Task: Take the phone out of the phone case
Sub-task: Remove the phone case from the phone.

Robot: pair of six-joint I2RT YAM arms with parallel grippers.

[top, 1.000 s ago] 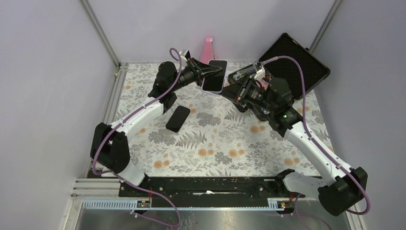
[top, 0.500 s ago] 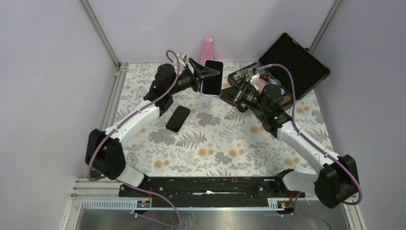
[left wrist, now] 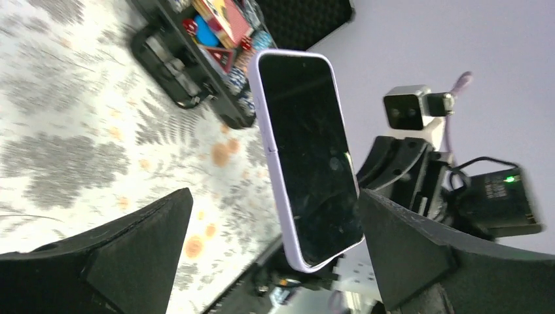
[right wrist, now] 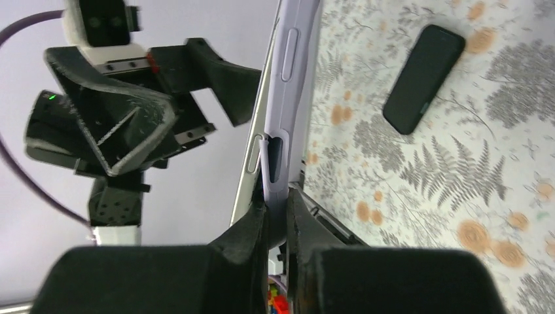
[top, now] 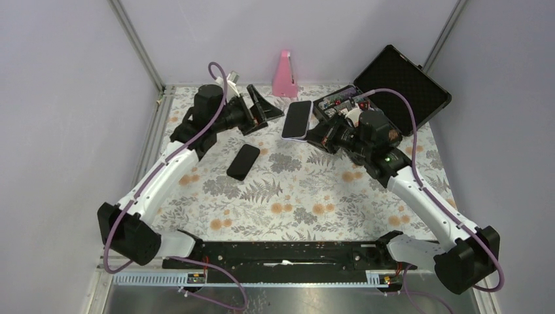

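Observation:
The phone (top: 298, 119) has a dark screen and sits in a lavender phone case; it hangs tilted above the back of the table. My right gripper (top: 315, 135) is shut on its lower edge. In the right wrist view the fingers (right wrist: 278, 209) pinch the lavender case (right wrist: 291, 98), and a pale metal edge (right wrist: 254, 157) shows beside it. My left gripper (top: 265, 112) stands wide open to the left of the phone, apart from it. The left wrist view shows the phone (left wrist: 307, 157) between and beyond the spread fingers (left wrist: 150, 242), touching neither.
A flat black slab (top: 243, 161), also seen from the right wrist (right wrist: 424, 78), lies on the flowered cloth left of centre. An open black case (top: 402, 88) with small colourful parts stands at the back right. A pink stand (top: 285, 65) sits against the back wall.
My left gripper has let go of the phone, opened wide and drawn back to the left. My right gripper has shut on the phone's case and now carries it alone, slightly lower.

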